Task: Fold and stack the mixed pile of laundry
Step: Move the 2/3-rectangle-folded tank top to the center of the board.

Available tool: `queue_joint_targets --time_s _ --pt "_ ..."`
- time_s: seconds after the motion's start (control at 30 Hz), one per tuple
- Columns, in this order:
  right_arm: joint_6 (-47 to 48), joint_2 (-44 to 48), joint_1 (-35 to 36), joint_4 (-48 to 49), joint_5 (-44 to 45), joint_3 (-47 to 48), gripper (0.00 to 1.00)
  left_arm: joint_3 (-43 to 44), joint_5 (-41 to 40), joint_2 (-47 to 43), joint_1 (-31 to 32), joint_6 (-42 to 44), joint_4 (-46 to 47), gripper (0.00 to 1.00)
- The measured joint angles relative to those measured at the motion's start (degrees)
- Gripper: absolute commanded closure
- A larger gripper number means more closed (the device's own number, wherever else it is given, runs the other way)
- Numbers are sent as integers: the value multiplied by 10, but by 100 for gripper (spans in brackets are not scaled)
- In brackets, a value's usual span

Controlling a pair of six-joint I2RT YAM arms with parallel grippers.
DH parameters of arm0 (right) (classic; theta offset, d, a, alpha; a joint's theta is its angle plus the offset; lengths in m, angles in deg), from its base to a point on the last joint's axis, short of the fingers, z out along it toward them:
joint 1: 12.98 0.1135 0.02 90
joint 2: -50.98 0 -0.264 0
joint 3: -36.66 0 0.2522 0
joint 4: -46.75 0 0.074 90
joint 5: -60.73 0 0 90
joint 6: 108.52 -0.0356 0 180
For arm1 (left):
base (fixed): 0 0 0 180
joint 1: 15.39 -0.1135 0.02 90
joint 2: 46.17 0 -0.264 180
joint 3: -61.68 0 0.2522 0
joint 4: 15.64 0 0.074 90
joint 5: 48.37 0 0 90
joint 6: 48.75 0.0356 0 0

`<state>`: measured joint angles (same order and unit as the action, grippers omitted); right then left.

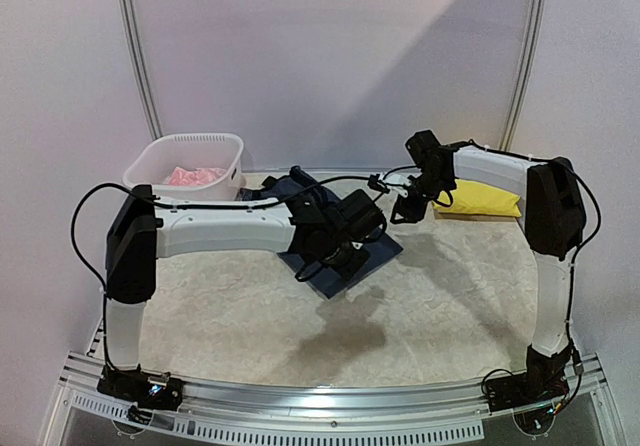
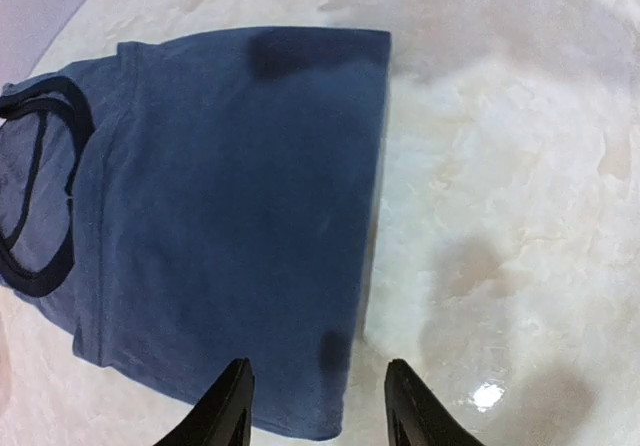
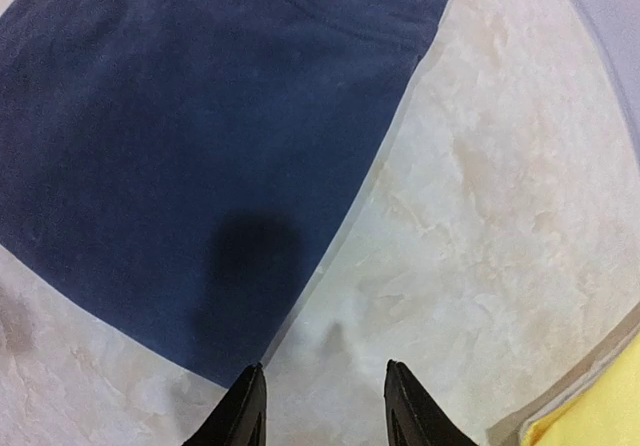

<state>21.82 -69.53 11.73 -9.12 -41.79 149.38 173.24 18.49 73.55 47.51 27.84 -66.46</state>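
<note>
Though not yet finished, looks past the halfway mark, judging from how the garments lie. In the top view: navy blue cloth tank top (image 1: 352,278) only partly folded, its neck end still spread out, at frame centre on the pale marbled table (image 1: 420,316), partly hidden beneath the left gripper (image 1: 335,256); plain yellow cloth garment (image 1: 480,201) folded flat at centre right, well apart from the navy piece, beside the right gripper (image 1: 410,206); pink crinkly garment (image 1: 195,176) crumpled inside the white slotted plastic basket (image 1: 190,146) at upper left, touched by neither arm. In the left wrist view: navy tank top (image 2: 230,206) across left and centre, dark neckline trim at far left, edges straight, no print on the upturned side; left gripper (image 2: 318,376) at the bottom edge, jaws apart, holding nothing. In the right wrist view: navy tank top (image 3: 200,116) filling the upper left, a yellow corner (image 3: 600,416) at lower right, bare table between; right gripper (image 3: 322,371) at the bottom edge, jaws likewise apart and empty, over the navy corner. Left to do, probably: finishing the navy fold, stacking it with yellow, then lifting out, folding and adding the pink.
</note>
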Motion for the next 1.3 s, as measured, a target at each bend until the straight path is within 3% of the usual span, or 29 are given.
queue_joint_targets --time_s 0.33,0.77,1.17,1.23,1.3 --pt "-30 -119 -22 -82 -29 66 67 -10 43 30 3 6 29 58" --pt "-74 -124 -42 -111 -58 80 68 -42 27 30 3 3 34 55" --pt "-97 40 -64 -97 -79 -39 67 36 21 113 -5 -14 5 57" --pt "-97 75 -64 -94 -82 -68 67 36 16 121 -9 -17 2 63" --pt "-97 107 -64 -91 -87 -93 67 39 14 129 -14 -17 1 76"
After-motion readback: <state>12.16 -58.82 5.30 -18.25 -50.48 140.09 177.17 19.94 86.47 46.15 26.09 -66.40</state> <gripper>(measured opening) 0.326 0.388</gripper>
